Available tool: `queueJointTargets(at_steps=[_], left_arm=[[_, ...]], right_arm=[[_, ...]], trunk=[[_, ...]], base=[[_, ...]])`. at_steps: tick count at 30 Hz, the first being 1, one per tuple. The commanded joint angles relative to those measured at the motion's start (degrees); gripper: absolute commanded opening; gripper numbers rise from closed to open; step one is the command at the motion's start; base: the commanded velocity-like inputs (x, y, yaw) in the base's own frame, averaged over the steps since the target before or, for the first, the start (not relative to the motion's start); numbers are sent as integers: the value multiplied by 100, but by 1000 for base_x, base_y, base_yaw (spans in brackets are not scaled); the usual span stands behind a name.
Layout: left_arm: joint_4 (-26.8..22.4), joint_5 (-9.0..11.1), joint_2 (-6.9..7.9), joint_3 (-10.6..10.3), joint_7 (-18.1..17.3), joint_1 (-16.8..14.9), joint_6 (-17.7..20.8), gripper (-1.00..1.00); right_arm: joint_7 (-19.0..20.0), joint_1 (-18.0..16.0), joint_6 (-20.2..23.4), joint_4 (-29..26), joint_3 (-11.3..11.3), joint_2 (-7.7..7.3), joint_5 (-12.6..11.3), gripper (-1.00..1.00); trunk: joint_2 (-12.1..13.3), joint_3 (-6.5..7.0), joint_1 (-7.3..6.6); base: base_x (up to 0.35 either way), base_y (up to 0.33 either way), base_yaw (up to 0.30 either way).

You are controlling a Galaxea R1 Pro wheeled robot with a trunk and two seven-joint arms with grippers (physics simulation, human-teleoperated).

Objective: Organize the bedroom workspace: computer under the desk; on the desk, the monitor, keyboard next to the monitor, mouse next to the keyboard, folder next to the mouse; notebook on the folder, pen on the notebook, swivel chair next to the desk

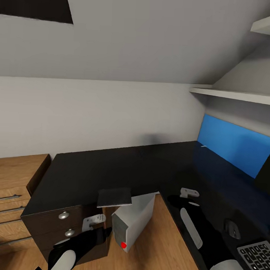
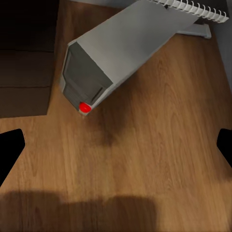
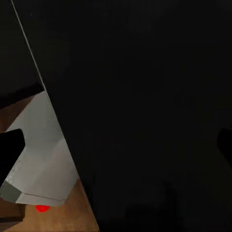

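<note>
The computer (image 1: pixel 133 221) stands tilted on the floor in the desk's (image 1: pixel 121 169) inner corner, a dark notebook (image 1: pixel 114 197) overhanging the edge above it. The left gripper (image 1: pixel 92 221) hovers beside it, wide and empty; the right gripper (image 1: pixel 188 192), over the desktop, looks wide too. A careless push could topple the tower or knock the notebook off.

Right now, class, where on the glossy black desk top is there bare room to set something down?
The glossy black desk top is bare between the white wall and the small dark notebook. Crowding sits along the right: blue panel, black mouse, grey keyboard.
</note>
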Motion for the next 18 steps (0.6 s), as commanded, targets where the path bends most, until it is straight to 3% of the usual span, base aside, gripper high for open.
queueJointTargets(at_steps=[1, 18], left_arm=[[-5, 54, 4, -12, 59, -6, -3, 100], [5, 55, 1, -32, 59, -6, -11, 100]], right_arm=[[-60, 48, 4, -137, 20, -6, -451, 100], [-59, 50, 3, -121, 20, -7, -488, 100]], trunk=[[-4, -6, 0], [-4, -6, 0]], base=[[0, 0, 226], [0, 0, 266]])
